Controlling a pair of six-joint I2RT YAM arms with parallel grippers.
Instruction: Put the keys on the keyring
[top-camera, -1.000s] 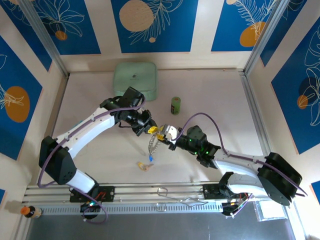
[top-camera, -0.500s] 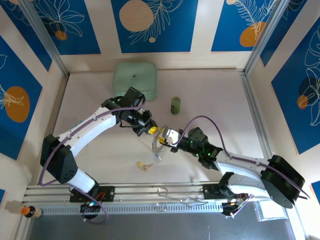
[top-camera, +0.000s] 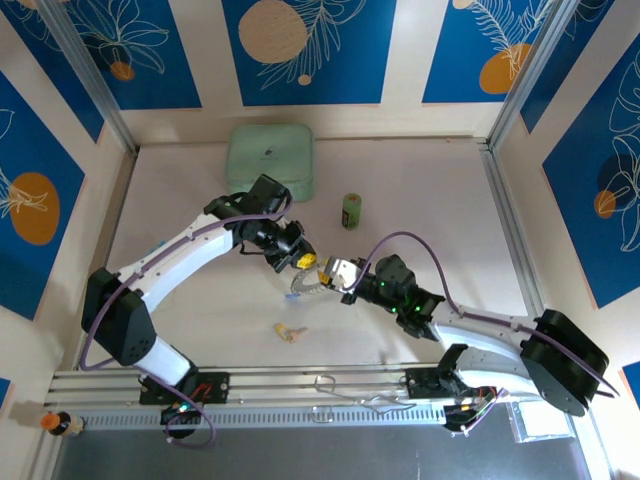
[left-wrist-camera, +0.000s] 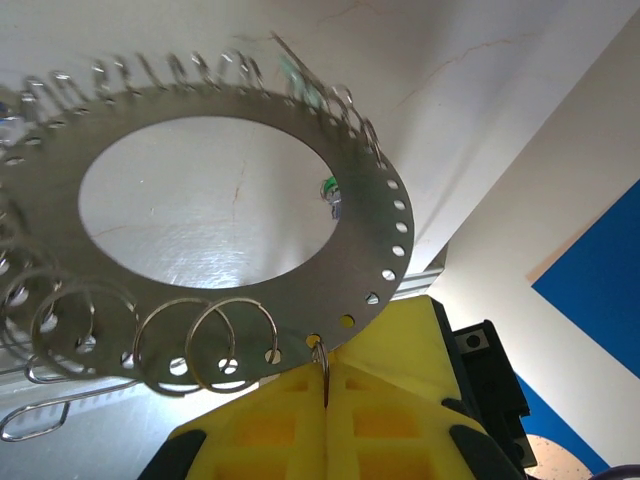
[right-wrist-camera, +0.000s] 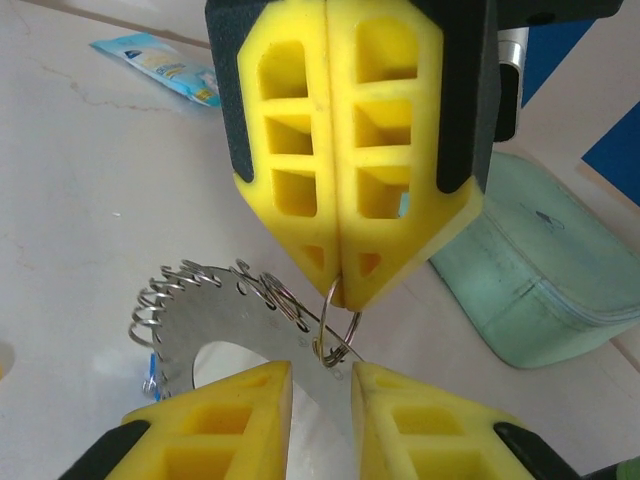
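L gripper (left-wrist-camera: 325, 372) is clamped shut on a small wire loop at the rim of the keyring (left-wrist-camera: 378, 232), a flat metal hoop w/ punched holes and a row of little split rings round its edge. It holds the keyring up by that one loop, so the plate hangs tilted, apparently off the worktop (top-camera: 430, 215).

R gripper (right-wrist-camera: 320, 388) is at the keyring's rim, right next to the L gripper. Its jaws are apart w/ a gap, and a split ring (right-wrist-camera: 336, 328) and the plate's edge sit between them. Nothing is pinched yet.

One key (top-camera: 288, 331), pale yellow head, lies on the worktop near the keyring, toward the arm bases. No key on the keyring can be made out for certain.

Step in hand is prob. the R gripper steadying or taking the hoop so a split ring can be worked. To do it well:
- Close R slowly on the flat plate, not on the thin wire, which would likely slip or bend.
- Keep L's grip firm, since a single-loop hold lets the plate swing.
- Line the R jaws up square to the plate before closing, as a skewed bite could twist it out of L.
- Leave the chosen split ring free, facing the key.
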